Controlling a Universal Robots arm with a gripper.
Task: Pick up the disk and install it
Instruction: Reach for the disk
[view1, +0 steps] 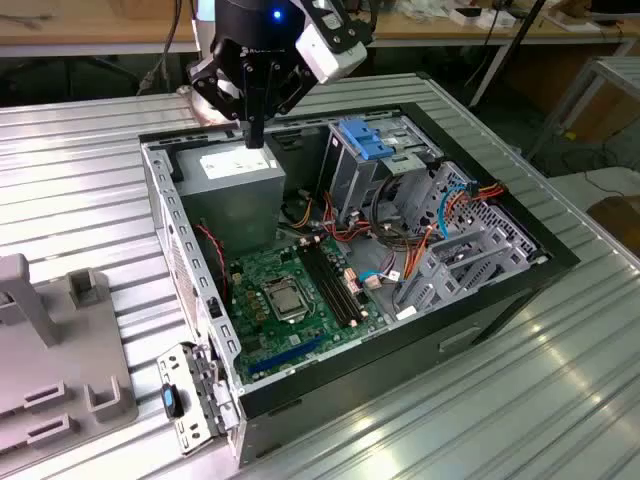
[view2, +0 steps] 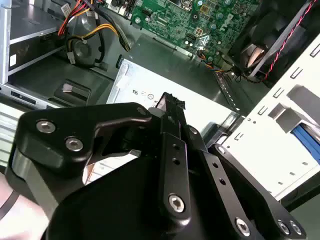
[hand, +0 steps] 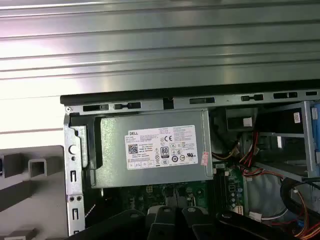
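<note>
Pincer (view1: 256, 135) hangs over the power supply (view1: 235, 172) at the back of the open PC case (view1: 520, 262) on the ribbed metal counter (view1: 80, 180). Its fingers are pressed together w/ nothing between them. The disk (view2: 306, 139) shows in the second wrist view as a blue edge in the grey stand (view1: 60, 350) outside the case wall, well apart from the pincer.

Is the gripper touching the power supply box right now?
Cannot tell. In the exterior view the gripper overlaps the power supply, hiding any gap.
</note>
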